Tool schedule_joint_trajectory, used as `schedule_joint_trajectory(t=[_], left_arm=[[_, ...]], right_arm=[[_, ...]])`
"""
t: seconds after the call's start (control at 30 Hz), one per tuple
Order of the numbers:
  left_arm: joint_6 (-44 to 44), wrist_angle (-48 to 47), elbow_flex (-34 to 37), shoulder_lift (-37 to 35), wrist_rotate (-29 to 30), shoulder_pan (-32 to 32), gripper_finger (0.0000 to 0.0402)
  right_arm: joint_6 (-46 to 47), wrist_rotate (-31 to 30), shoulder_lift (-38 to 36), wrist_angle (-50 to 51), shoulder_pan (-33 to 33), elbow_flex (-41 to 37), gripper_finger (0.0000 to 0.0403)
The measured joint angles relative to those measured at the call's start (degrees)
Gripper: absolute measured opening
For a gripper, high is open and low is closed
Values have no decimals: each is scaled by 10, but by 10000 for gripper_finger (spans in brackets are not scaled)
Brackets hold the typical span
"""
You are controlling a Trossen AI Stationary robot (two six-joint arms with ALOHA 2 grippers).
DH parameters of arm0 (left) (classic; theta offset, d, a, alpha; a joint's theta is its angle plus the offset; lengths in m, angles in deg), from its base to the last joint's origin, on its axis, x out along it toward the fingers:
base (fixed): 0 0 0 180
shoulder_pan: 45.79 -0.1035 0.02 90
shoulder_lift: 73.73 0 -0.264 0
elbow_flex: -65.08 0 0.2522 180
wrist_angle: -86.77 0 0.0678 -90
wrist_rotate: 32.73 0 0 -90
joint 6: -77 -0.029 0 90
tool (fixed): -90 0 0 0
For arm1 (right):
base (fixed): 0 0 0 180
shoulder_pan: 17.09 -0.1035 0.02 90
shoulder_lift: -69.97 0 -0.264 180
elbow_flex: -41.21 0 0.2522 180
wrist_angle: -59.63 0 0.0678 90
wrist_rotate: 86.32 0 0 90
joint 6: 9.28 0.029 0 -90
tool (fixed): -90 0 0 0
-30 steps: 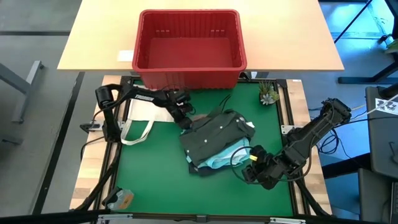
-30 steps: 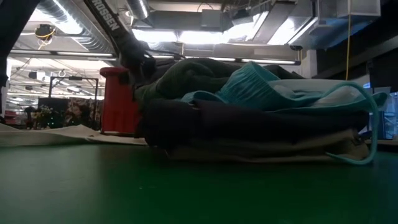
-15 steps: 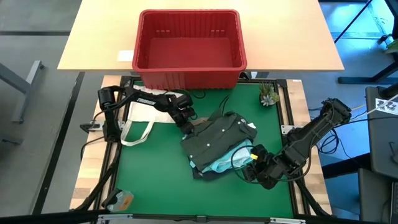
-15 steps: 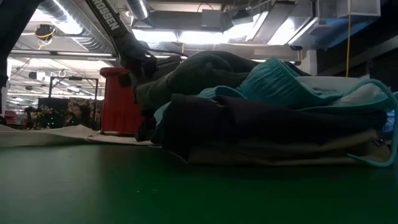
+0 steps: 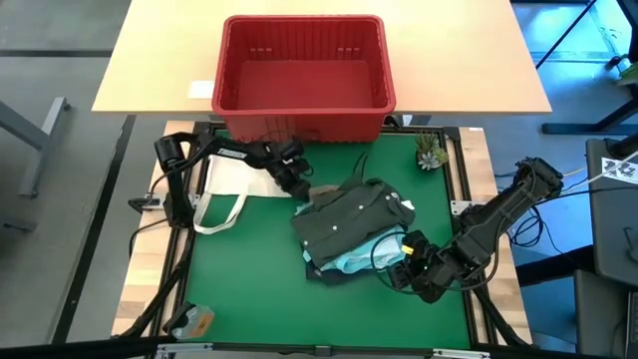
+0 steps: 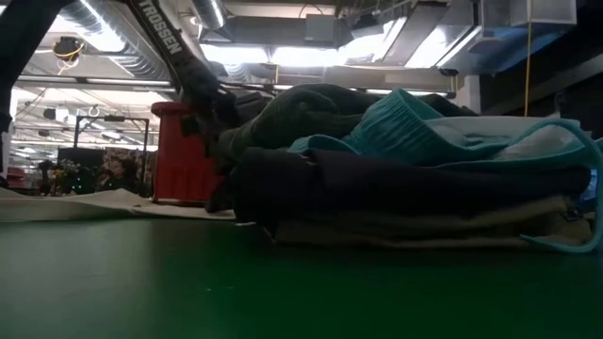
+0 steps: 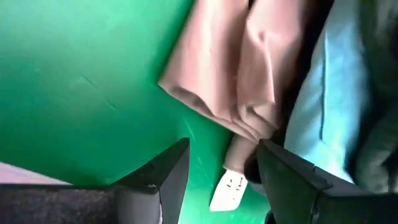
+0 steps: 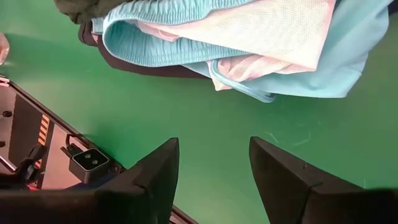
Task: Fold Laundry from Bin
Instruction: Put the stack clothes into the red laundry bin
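lying in a stack near the middle of the green mat [image 5: 239, 289], the laundry [image 5: 351, 227] has a dark green garment [image 5: 344, 221] on top, a light turquoise garment [image 5: 364, 257] poking out toward the right arm's side, a dark grey layer under that, and a khaki-tan garment [image 7: 230, 68] at the bottom. the red bin [image 5: 302, 75] sits on the wooden table beyond the mat, well apart from the stack and looking empty from above.

the stack lies between the two grippers, its long axis running roughly from the left gripper's end toward the right gripper's end. the left gripper [image 5: 296, 187] sits just beside the pile's bin-side corner; in its wrist view the fingers [image 7: 163, 180] are spread with bare mat between them, the khaki edge and a small white care tag [image 7: 229, 190] just ahead, nothing held. the right gripper [image 5: 404, 271] sits a little way off the turquoise hem on the opposite corner; its fingers [image 8: 155, 180] are likewise parted and empty, the turquoise waistband straight ahead. the left looks nearer its own corner than the right does, but a squaring-up nudge seems likely to need both.

readable writing: "trossen" on the arm link [image 6: 160, 21] in the low view. the care tag's print is too small to read, and the white tote bag [image 5: 231, 189] shows no legible lettering here.
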Motion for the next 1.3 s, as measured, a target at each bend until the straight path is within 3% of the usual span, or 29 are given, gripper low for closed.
schedule_joint_trajectory(t=[0.37, 0.77, 1.3], left_arm=[[74, 97, -1, -1, -8, -19, 183], [81, 92, -1, -1, 65, -18, 183], [85, 71, -2, -4, 86, -25, 183]], right_arm=[[-2, 0, 8, 3, 0, 0, 195], [-4, 5, 14, 2, 0, 0, 195], [-16, 13, 14, 1, 0, 0, 195]])
